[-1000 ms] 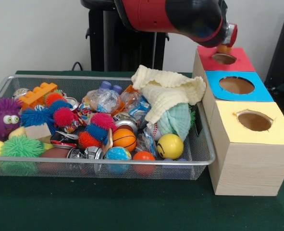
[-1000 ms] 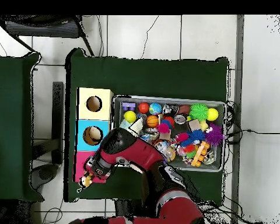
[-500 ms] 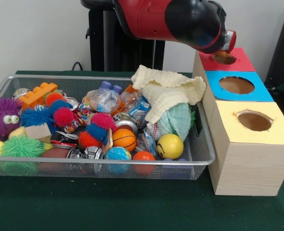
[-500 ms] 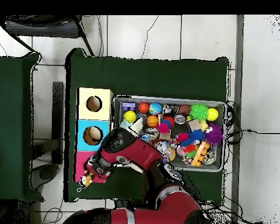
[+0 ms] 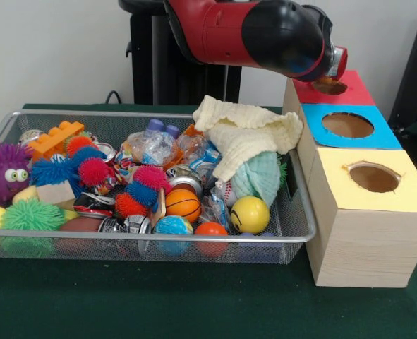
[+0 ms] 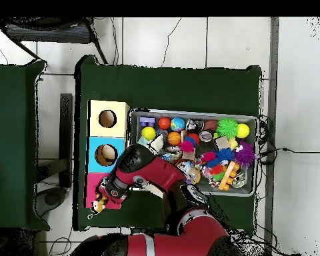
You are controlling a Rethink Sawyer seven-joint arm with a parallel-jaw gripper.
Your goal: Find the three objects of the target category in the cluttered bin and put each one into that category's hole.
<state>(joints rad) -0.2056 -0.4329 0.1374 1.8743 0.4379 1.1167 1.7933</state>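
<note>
From the overhead view I have the gripper (image 6: 98, 204) at about 7 o'clock of the red box's hole (image 5: 329, 85), just off its rim, with a small orange-yellow object (image 6: 101, 202) at its tip, though I cannot tell whether it is pinched.

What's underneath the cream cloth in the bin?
A mint green cloth shows under the cream cloth, bunched inside the bin. Anything deeper beneath them is covered.

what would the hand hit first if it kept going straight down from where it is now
Probably the red-topped box: the hand hangs over that box's hole, so it might enter the opening or catch the rim. Depth is unclear, and the arm hides the hand from the front.
</note>
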